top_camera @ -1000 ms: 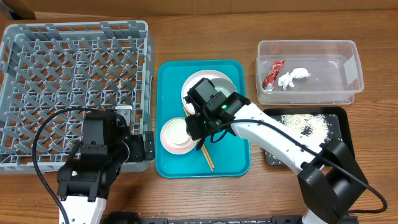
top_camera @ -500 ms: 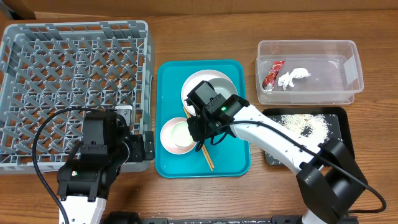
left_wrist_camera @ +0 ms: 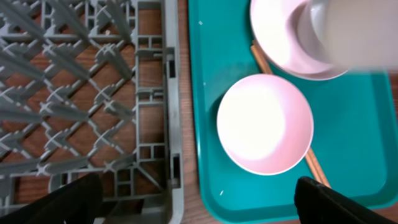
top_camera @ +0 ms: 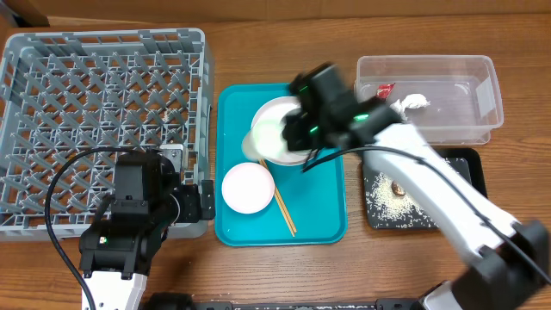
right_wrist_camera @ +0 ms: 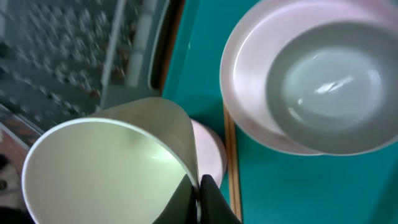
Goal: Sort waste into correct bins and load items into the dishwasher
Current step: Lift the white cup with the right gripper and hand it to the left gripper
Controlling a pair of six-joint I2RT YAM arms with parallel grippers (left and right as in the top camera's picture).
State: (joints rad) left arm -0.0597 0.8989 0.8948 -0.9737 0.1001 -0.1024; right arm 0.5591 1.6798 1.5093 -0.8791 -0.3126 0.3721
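Note:
My right gripper (right_wrist_camera: 200, 186) is shut on the rim of the small white cup (right_wrist_camera: 106, 168), held tilted in the air above the teal tray (top_camera: 232, 224); in the overhead view the cup (top_camera: 263, 138) hangs at the round white plate's (top_camera: 274, 110) front left edge. The pale grey-white bowl (right_wrist_camera: 323, 87) sits in the plate. The pink bowl (top_camera: 248, 187) stands empty on the tray, with the wooden chopsticks (top_camera: 285, 211) beside it. My left gripper (left_wrist_camera: 199, 205) is open and empty at the grey dish rack's (top_camera: 103, 112) front right corner.
The clear tub (top_camera: 426, 129) at the back right holds the red wrapper (top_camera: 381, 89) and white tissue (top_camera: 413, 102). The black tray (top_camera: 422, 215) in front of it holds rice grains (top_camera: 383, 194) and a brown bit (top_camera: 398, 188). My right arm crosses above it.
My right gripper has lifted the cup out of the pink bowl and carried it back and to the right, over the plate. The left arm has not moved.

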